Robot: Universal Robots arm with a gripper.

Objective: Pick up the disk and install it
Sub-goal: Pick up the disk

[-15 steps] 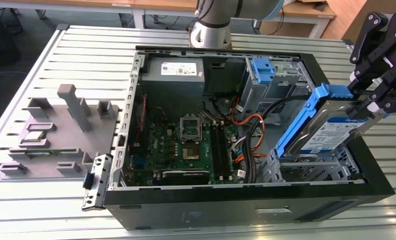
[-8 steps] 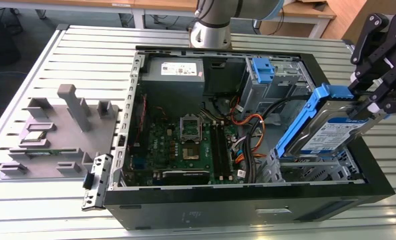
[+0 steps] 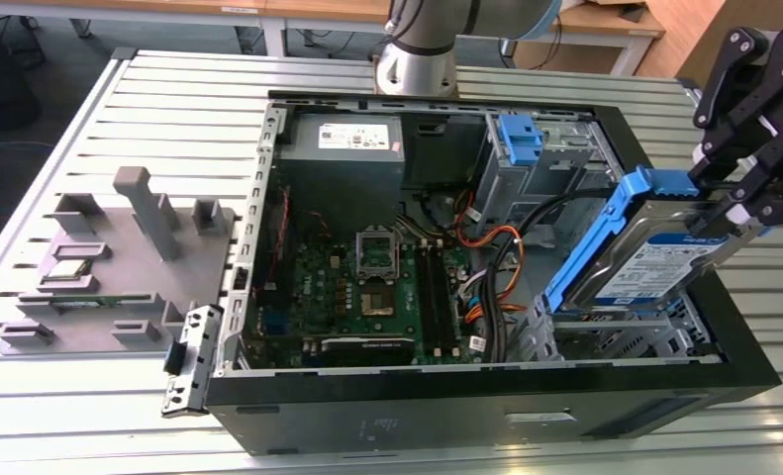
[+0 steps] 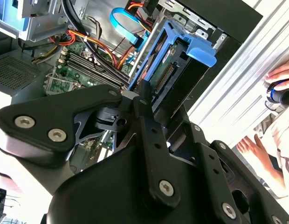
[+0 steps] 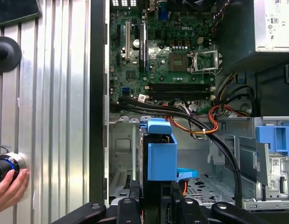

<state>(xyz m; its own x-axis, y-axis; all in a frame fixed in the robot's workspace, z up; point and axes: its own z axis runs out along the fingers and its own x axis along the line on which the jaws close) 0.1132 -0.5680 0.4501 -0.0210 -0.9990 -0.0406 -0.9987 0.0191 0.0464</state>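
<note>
Disk (image 3: 648, 255): clamped at its upper end in the closed gripper (image 3: 732, 210), long axis steeply tilted, lower end pointing toward the drive cage (image 3: 629, 338) in the computer case (image 3: 497, 391) corner.

Slotted metal table (image 3: 193, 89) with open computer case (image 3: 497, 421) and grey fixture (image 3: 200, 272).

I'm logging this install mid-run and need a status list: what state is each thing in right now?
disk: held tilted, lower end at the drive cage, not seated
gripper: shut on the disk
computer case: side open, lying flat
blue bracket: sitting in its own bay
hand: resting on a round knob
</note>
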